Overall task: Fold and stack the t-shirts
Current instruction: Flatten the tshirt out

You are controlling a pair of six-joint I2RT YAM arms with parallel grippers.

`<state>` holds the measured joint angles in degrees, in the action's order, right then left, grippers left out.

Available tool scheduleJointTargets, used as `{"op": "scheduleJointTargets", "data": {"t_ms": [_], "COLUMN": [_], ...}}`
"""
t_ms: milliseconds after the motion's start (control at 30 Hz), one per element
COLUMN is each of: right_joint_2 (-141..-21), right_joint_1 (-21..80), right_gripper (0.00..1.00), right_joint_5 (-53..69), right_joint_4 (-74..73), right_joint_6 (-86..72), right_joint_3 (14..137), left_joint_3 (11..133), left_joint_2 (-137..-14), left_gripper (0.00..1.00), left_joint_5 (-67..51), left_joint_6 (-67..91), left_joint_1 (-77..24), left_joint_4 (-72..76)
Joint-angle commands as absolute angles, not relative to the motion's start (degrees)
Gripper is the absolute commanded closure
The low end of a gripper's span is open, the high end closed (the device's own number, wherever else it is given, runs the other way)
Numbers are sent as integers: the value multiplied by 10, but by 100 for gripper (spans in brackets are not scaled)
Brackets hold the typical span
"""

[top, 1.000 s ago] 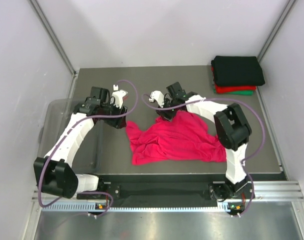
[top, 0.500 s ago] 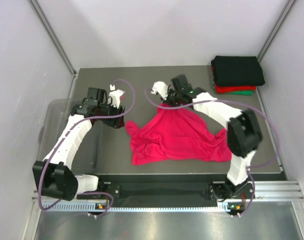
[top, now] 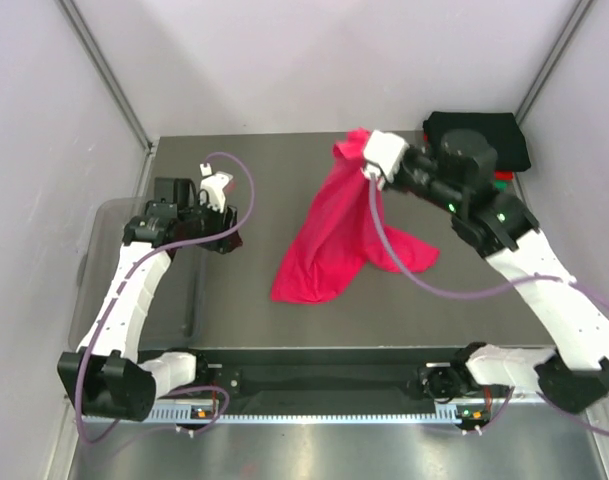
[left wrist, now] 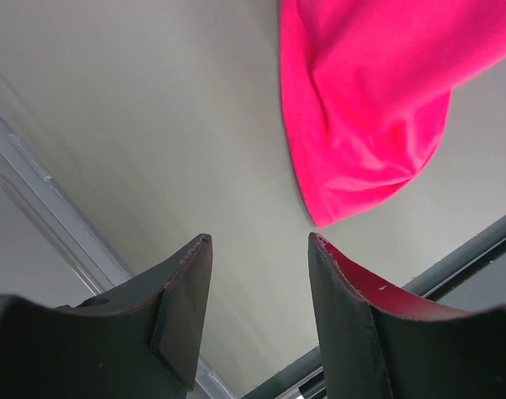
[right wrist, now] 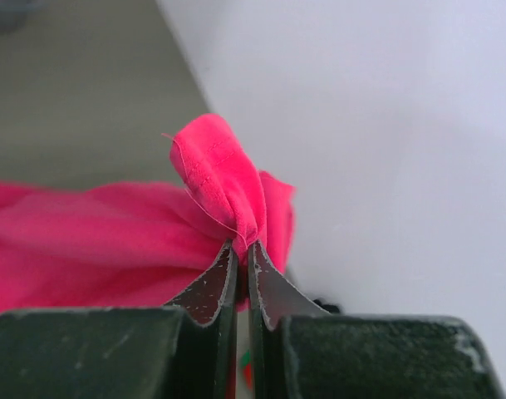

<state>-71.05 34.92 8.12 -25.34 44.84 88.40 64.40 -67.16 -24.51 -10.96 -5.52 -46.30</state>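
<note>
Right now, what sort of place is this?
Most likely a robot test cell in a lab, not a home laundry: a left arm and a right arm bolted to a grey table, plain white walls closing it in, and a folded stack of t-shirts in the far corner.

The left arm (top: 132, 290) rises from its base at the lower left of the top view, bends at the elbow and reaches toward the centre left. The left gripper (top: 227, 238) points to the right, jaws wide apart with nothing between them. The right arm (top: 544, 275) stretches from the lower right to the upper middle of the frame, wrist held high. The right gripper (top: 366, 160) has its jaws pressed together, pinching a fold of the pink t-shirt (top: 329, 235).
</note>
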Motion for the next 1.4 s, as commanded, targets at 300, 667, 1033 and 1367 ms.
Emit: {"op": "scheduleJointTargets", "data": {"t_ms": [300, 667, 1033, 1367], "right_joint_2": [-515, -546, -813, -1010], "right_joint_1": [339, 304, 239, 193], "right_gripper": [97, 58, 57, 52], "right_joint_5": [241, 224, 115, 136], "right_joint_4": [-614, -483, -230, -211], "right_joint_6": [532, 473, 367, 335], "right_joint_3": [547, 585, 624, 721], "left_joint_3": [704, 983, 1154, 1277], "left_joint_2": [-764, -1066, -1270, -1393], "left_gripper": [45, 44, 43, 43], "left_joint_5": [-316, -321, -384, -395], "left_joint_6": [-91, -109, -109, -122], "left_joint_1": [-56, -135, -155, -199], "left_joint_4": [-425, -529, -568, -606]}}
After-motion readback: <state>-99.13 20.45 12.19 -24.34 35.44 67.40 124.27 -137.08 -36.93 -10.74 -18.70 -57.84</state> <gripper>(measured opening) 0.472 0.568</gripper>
